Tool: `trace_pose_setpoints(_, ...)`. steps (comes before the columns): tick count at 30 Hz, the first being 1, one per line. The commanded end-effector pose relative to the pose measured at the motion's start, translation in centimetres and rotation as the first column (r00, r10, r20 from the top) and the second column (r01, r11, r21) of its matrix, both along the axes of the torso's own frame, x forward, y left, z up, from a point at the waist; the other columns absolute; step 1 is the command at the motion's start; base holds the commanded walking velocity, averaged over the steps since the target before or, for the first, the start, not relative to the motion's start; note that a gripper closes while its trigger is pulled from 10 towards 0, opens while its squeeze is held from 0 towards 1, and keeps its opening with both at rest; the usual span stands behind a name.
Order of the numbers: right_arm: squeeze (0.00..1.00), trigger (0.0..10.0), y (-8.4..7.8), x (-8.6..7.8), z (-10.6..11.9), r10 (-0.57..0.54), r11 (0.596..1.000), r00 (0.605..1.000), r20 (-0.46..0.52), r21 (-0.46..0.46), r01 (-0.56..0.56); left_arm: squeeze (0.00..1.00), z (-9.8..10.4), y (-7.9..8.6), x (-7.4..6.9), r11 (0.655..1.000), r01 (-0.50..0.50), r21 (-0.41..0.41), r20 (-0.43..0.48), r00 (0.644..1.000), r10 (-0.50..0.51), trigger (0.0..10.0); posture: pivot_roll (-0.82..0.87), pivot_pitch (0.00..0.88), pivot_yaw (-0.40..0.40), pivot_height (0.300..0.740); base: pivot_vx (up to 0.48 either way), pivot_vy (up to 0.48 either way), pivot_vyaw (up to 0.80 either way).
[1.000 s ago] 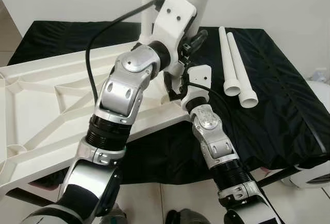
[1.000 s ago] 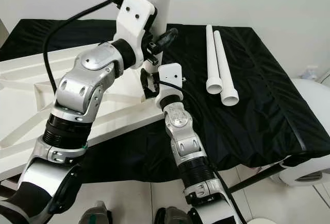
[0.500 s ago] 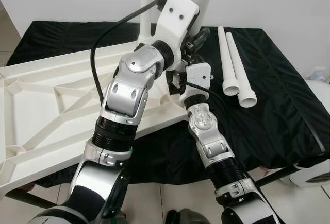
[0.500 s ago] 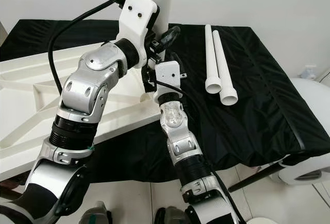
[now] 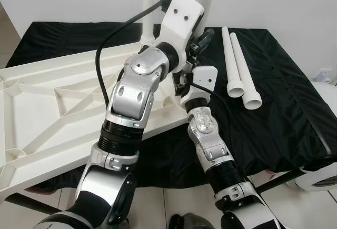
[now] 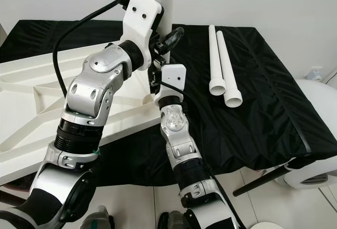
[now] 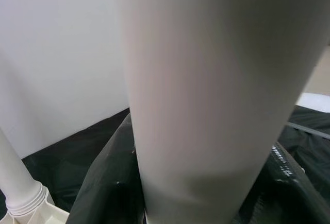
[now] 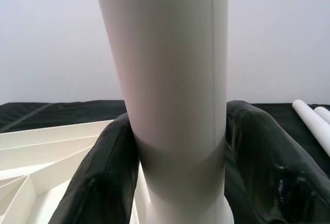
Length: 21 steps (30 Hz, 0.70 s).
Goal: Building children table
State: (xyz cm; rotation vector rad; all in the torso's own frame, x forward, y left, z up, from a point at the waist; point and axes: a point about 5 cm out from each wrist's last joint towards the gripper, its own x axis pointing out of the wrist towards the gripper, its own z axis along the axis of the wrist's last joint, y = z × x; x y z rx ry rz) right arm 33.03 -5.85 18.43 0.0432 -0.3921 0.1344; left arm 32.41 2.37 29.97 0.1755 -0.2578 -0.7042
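Both grippers, left gripper (image 5: 196,42) above right gripper (image 5: 181,84), clamp the upright white plastic tube leg (image 8: 172,105), steadying it in a corner socket of the upturned white ribbed plastic tabletop (image 5: 47,108) lying on the black-draped bench (image 5: 284,108).

Both head views look steeply down and forward from above the robot's arms onto the black cloth-covered table (image 5: 284,108) and the white ribbed plastic tabletop panel (image 5: 47,108) at the left of the frame, sharing nearly the whole scene with a slight sideways offset. Each wrist view sits very close to the upright white plastic leg tube (image 8: 172,80), which fills the frame's centre, looking level towards the pale wall (image 8: 46,33).
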Motion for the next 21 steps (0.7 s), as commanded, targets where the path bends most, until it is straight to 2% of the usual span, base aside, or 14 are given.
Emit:
trace_pose_setpoints(1, 0.0, 10.0, -1.23, 0.35, -1.39, -0.052, 0.997, 0.996, -0.077, 0.047, 0.056, 0.0, 1.4, 1.84, 0.67, 0.951, -0.292, -0.098, 0.05, 0.953, 0.298, 10.0, 0.07, 0.0, -0.077, 0.74, 0.0, 0.0, 0.0)
trace_pose_setpoints(9, 0.0, 10.0, -1.39, 0.71, -1.65, -0.054, 0.993, 0.993, -0.102, 0.101, 0.065, 0.0, 1.45, 1.87, 0.66, 0.951, -0.293, -0.096, 0.054, 0.953, 0.299, 10.0, 0.08, 0.0, -0.079, 0.74, 0.0, 0.0, 0.0)
trace_pose_setpoints(21, 0.0, 10.0, -1.82, 1.16, -1.56, -0.065, 0.989, 0.993, -0.095, 0.127, 0.076, 0.0, 1.38, 1.73, 0.54, 0.953, -0.289, -0.092, 0.052, 0.954, 0.294, 10.0, 0.08, 0.0, -0.078, 0.74, 0.0, 0.0, 0.0)
